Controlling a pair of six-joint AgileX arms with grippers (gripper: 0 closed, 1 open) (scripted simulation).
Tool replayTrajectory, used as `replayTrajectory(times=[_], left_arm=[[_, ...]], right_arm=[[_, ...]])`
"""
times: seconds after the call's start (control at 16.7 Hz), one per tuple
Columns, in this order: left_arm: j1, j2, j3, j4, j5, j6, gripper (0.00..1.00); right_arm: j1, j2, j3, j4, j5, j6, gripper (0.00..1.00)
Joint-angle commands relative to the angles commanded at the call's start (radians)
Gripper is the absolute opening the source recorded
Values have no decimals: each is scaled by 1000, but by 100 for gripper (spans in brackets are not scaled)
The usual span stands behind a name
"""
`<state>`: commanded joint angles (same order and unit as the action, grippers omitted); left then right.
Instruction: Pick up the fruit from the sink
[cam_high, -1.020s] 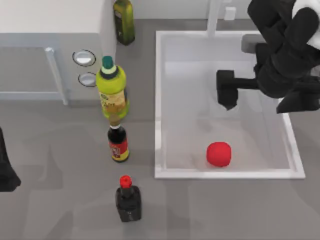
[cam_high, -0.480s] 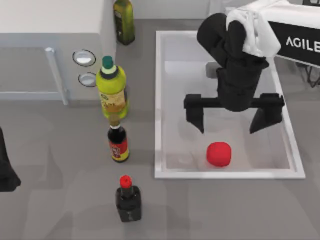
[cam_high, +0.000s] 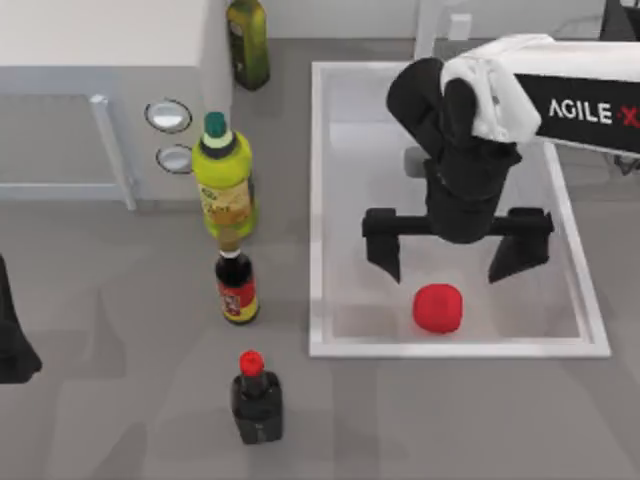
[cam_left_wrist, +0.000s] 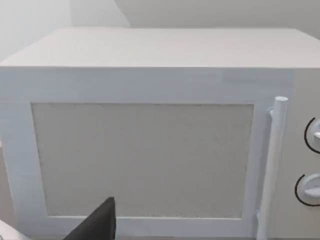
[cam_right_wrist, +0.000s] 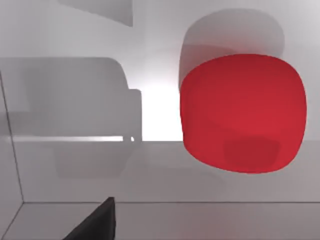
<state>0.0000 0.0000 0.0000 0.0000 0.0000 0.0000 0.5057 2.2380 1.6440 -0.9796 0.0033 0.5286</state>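
Note:
The fruit (cam_high: 438, 307), a bright-red rounded ball, lies on the pale grey floor near the front edge of the white sink (cam_high: 316, 200). My right gripper (cam_high: 455, 258) hangs open over the basin just behind the fruit, one finger to each side and wider apart than the ball. The right wrist view shows the fruit (cam_right_wrist: 242, 112) close up on the sink floor, with a dark fingertip (cam_right_wrist: 97, 222) at the picture's edge. My left arm (cam_high: 12, 335) stays parked at the table's left edge.
A yellow-green bottle (cam_high: 224, 185), a small dark sauce bottle (cam_high: 237, 287) and a black bottle with a red cap (cam_high: 256, 398) stand in a line left of the sink. A white microwave (cam_high: 100, 90) (cam_left_wrist: 150, 140) sits at the back left, an olive bottle (cam_high: 247, 42) beside it.
My right arm swung in over the sink and turned so both fingers point down. In the last half second it dropped slightly toward the fruit. The fruit has not moved.

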Motion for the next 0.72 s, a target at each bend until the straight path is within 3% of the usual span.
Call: replayTrajectory(times=[0.42, 0.72], left_arm=[[0, 0, 0, 0, 0, 0, 100], [0, 0, 0, 0, 0, 0, 100]], right_arm=[[4, 184, -127, 322, 2, 4, 100], [5, 208, -142, 352, 2, 4, 100]])
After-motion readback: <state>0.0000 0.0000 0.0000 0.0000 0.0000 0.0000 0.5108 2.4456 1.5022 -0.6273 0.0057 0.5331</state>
